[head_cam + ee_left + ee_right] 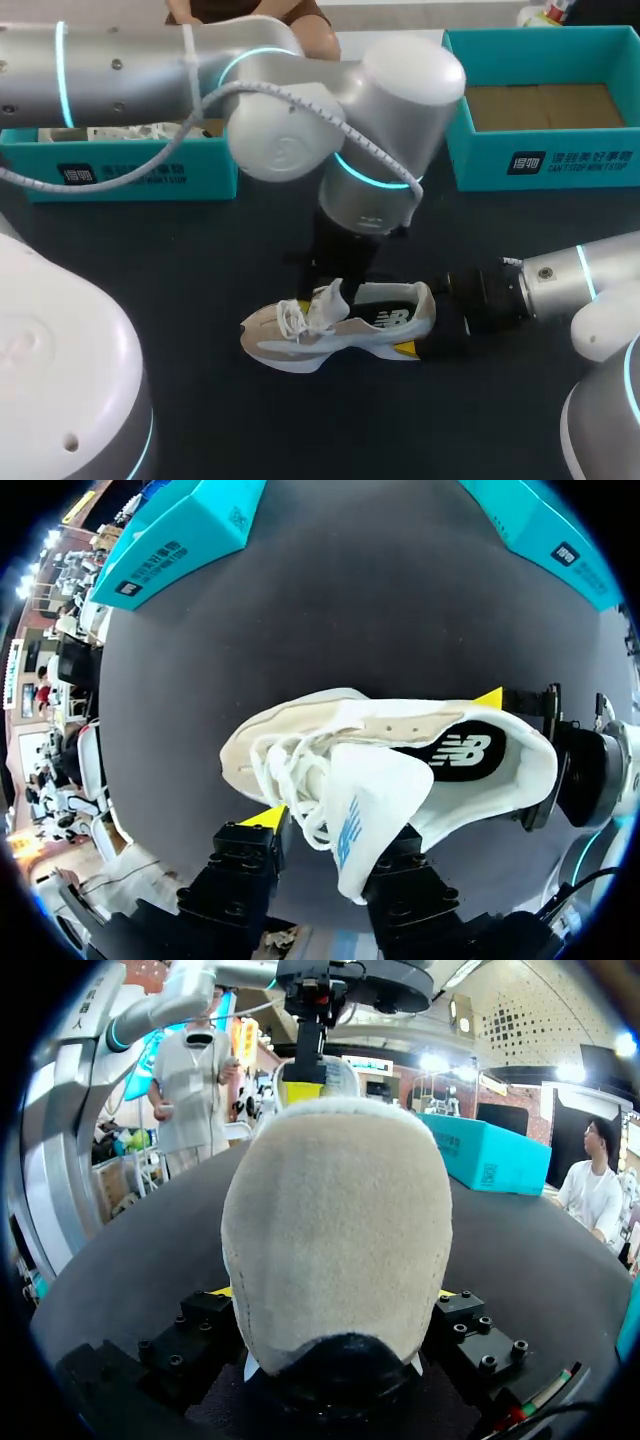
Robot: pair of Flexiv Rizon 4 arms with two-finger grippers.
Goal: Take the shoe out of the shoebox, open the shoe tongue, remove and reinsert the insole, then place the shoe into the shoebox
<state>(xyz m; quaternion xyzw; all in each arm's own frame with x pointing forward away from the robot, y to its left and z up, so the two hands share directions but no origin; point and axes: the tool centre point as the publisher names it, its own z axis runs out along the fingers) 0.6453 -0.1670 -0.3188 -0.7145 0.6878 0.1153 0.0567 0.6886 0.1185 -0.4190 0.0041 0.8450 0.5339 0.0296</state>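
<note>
1. Left gripper [332, 825]: we log it hanging over the throat of the sneaker [330, 335], on our left arm [300, 100], which reaches in past the middle of the tabletop [200, 260]. Its fingers stand apart. One yellow tip sits just beside the laces [295, 780], and the other finger is hidden under the tongue [370, 810].
2. Right gripper [335, 1295]: it comes in low from the tabletop's right edge and is clamped on the sneaker's heel [335, 1210], one finger on each side.
3. Sneaker: beige and white with a white sole. It stands sole-down near the middle of the tabletop, toe toward the left edge and heel toward the right edge.
4. Tongue: white with a blue mark, raised out of the throat and lying against one finger of the left gripper.
5. Laces: white, in a loose bunch just ahead of the tongue.
6. Insole [440, 760]: black, seated inside the sneaker and showing through the opening behind the tongue.
7. Shoebox [545, 160]: teal and open, at the far right corner of the tabletop. Its brown cardboard floor shows, and it is well apart from the sneaker.
8. Second teal box [130, 170]: it lies along the far edge toward the left corner, partly behind our left arm, and we note white paper inside.
</note>
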